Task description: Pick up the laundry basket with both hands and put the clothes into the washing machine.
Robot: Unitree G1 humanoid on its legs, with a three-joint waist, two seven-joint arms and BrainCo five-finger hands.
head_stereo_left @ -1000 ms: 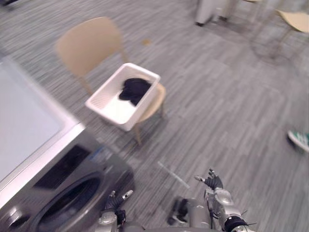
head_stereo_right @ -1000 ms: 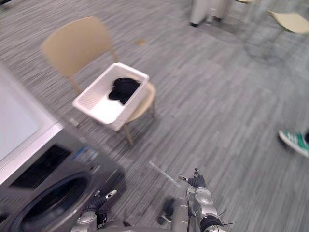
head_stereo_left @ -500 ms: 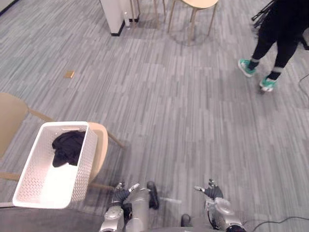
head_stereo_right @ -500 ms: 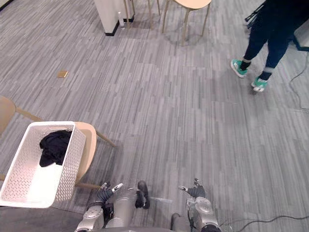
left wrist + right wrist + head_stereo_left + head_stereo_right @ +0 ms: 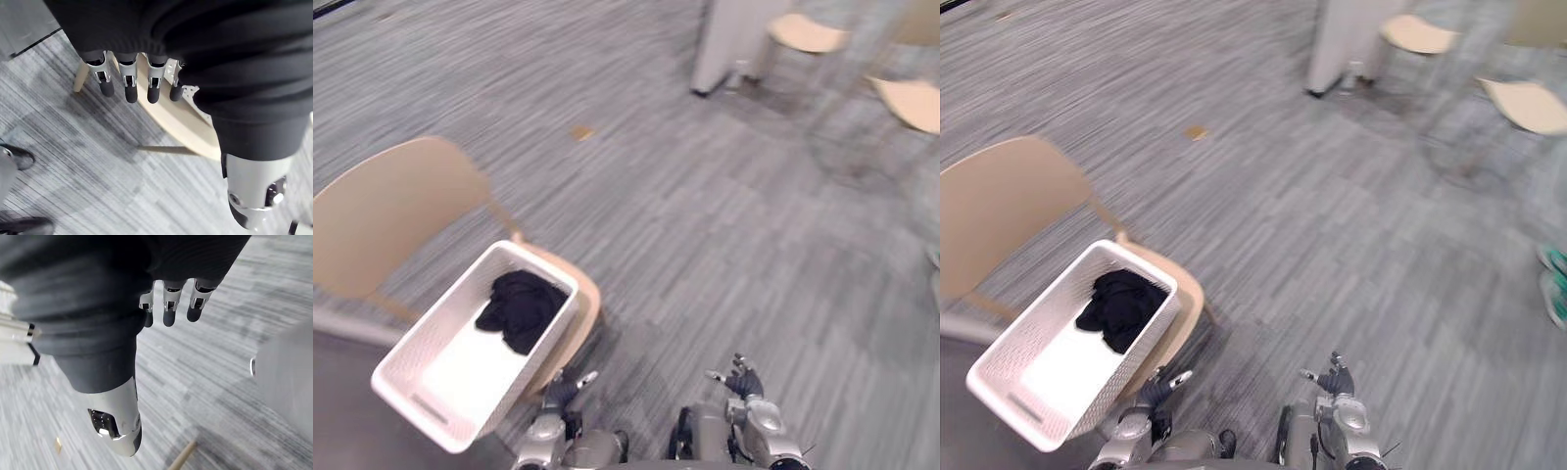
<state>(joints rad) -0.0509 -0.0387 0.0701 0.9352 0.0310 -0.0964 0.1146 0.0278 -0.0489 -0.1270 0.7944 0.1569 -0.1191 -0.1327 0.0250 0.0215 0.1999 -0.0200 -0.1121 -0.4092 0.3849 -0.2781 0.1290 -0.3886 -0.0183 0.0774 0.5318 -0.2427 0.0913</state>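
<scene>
A white perforated laundry basket (image 5: 421, 387) rests on the seat of a tan wooden chair (image 5: 386, 211) at the lower left, with a black garment (image 5: 521, 308) bunched in its far end. My left hand (image 5: 561, 390) hangs low just right of the basket, apart from it, fingers relaxed and holding nothing. In the left wrist view its fingers (image 5: 129, 85) point at the chair seat's edge (image 5: 178, 122). My right hand (image 5: 740, 377) hangs at the lower middle over bare floor, open and empty; its fingers (image 5: 167, 308) show straight.
Grey striped carpet (image 5: 705, 225) spreads ahead and to the right. A white pillar base (image 5: 724, 44) and two tan stools (image 5: 808, 34) stand at the far right. A small tan tile (image 5: 580, 132) lies on the floor. A grey surface edge (image 5: 342, 328) runs by the basket.
The camera has swung, so the whole scene shifted: chair and basket now sit nearer centre-left, and the walking person is almost out of view. Both hands hang as before.
</scene>
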